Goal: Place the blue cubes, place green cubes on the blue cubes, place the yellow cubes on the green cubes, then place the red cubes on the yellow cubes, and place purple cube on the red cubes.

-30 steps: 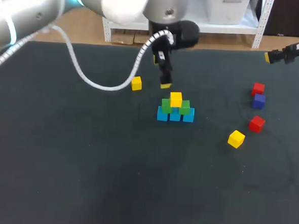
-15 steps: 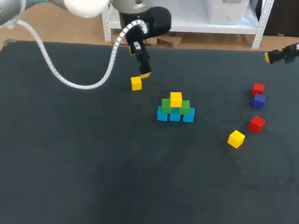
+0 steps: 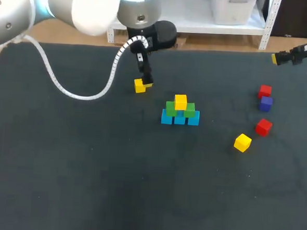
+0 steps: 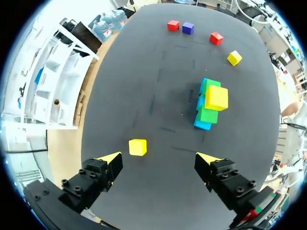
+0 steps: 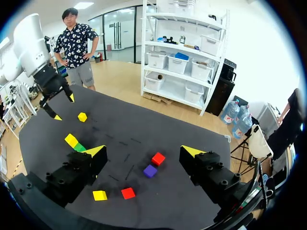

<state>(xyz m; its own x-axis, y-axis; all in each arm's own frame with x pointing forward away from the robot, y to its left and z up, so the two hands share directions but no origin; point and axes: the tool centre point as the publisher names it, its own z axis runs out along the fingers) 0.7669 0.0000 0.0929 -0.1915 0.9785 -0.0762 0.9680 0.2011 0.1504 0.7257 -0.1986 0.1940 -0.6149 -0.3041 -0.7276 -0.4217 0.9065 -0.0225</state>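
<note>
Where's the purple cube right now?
Head view: the purple cube sits on the right of the table, right beside the far red cube, with the near red cube a little in front of it.

In the head view the left arm runs off the upper corner, and its fingers overlap a loose yellow cube, so contact cannot be told. The right arm is cut by the side edge, one yellow tip showing. In the right wrist view its own finger hides the blue cubes.
</note>
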